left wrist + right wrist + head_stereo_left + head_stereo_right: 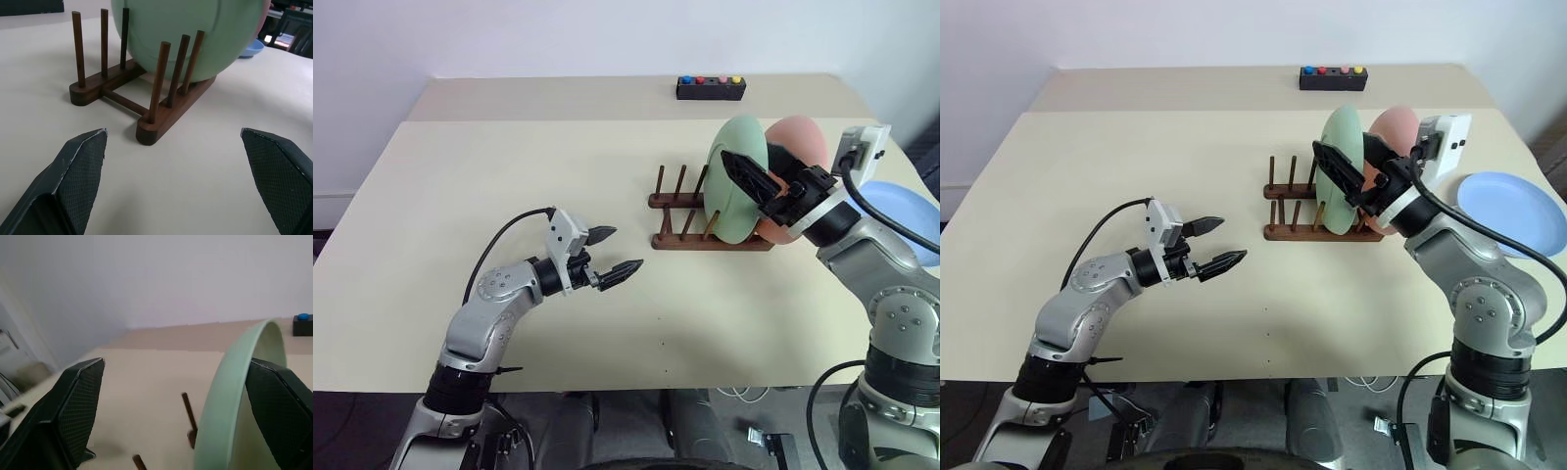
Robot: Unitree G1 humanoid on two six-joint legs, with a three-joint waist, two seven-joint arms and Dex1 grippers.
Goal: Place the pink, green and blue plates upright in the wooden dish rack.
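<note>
The green plate (1342, 171) stands on edge between the pegs of the wooden dish rack (1317, 231), with the pink plate (1394, 147) upright just behind it toward three o'clock; the blue plate (1513, 211) lies flat on the table (1136, 176), well out at three o'clock from the rack. The likeliest slip, as I judge it, is the green plate being dragged or tipped as the right gripper (1356, 171) pulls away: its jaws are spread wide, but they straddle the plate's rim, with one finger (281, 406) apparently right against the far face, so a sideways pull could knock the plate over or topple it into the pink one. A careless reach for the blue plate might also shove the light rack across the table. The green plate sits between the right gripper's fingers, while the left gripper (1214, 245), jaws also spread and empty, hovers over bare table at about eight o'clock from the rack, apart from it.
</note>
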